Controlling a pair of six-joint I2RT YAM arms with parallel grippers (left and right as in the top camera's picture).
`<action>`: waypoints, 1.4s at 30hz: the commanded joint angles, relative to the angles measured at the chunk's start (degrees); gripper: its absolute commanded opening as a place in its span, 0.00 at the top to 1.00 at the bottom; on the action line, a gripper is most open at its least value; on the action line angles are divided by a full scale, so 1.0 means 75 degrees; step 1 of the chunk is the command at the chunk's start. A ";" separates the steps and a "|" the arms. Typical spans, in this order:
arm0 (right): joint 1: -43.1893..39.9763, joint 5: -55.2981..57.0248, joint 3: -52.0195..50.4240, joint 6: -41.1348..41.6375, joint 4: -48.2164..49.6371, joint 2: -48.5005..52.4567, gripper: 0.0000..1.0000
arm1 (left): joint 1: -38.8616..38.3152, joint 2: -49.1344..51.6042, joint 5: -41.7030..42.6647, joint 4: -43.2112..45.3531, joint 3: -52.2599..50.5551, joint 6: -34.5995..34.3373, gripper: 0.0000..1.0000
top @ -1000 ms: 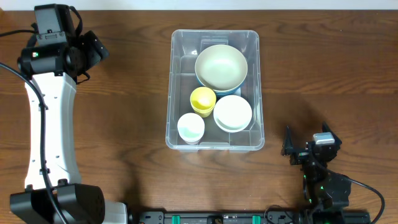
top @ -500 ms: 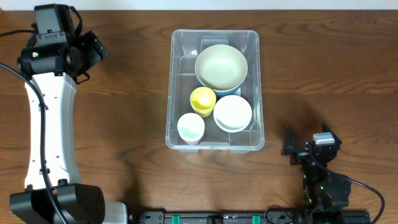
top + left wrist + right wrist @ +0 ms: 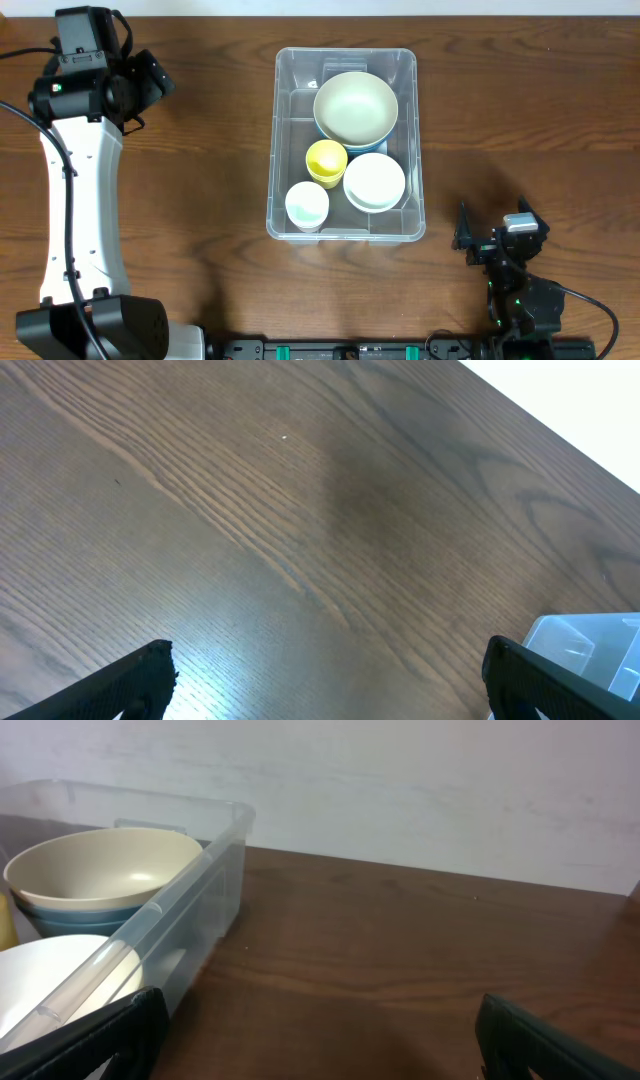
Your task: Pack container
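Clear container [image 3: 292,120] mid-table holding bowls [image 3: 356,106], left gripper [image 3: 148,85] released, far left and well apart, right gripper [image 3: 492,238] released, near right of its corner, wood table [image 3: 200,180] showing all round.

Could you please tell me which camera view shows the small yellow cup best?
The overhead view: the yellow cup sits fully visible inside the container. The right wrist view catches only a yellow sliver at its left edge; the left wrist view shows none of it.

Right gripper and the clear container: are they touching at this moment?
Apart. The overhead view shows a strip of bare table between the right gripper and the nearest corner of the container. Its jaws stand open, holding nothing.
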 commanded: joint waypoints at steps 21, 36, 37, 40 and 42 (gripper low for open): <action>-0.0058 -0.0050 -0.0015 -0.0009 -0.0032 -0.0052 0.01 | 0.0006 -0.1874 -0.0125 -0.0023 0.0070 0.0015 0.02; -0.0058 -0.0050 -0.0015 -0.0009 -0.0032 -0.0052 0.01 | -0.0160 -0.8032 -0.0119 -0.0790 0.0070 0.0012 0.02; -0.0058 -0.0050 -0.0015 -0.0009 -0.0032 -0.0052 0.01 | -0.0207 -0.8443 -0.0119 -0.1040 0.0070 0.0015 0.02; -0.0058 -0.0050 -0.0015 -0.0009 -0.0032 -0.0052 0.01 | -0.0300 -0.9358 -0.0122 -0.1644 0.0064 0.0015 0.02; -0.0058 -0.0050 -0.0015 -0.0009 -0.0032 -0.0052 0.01 | -0.0338 -0.9871 -0.0119 -0.2136 0.0061 0.0012 0.02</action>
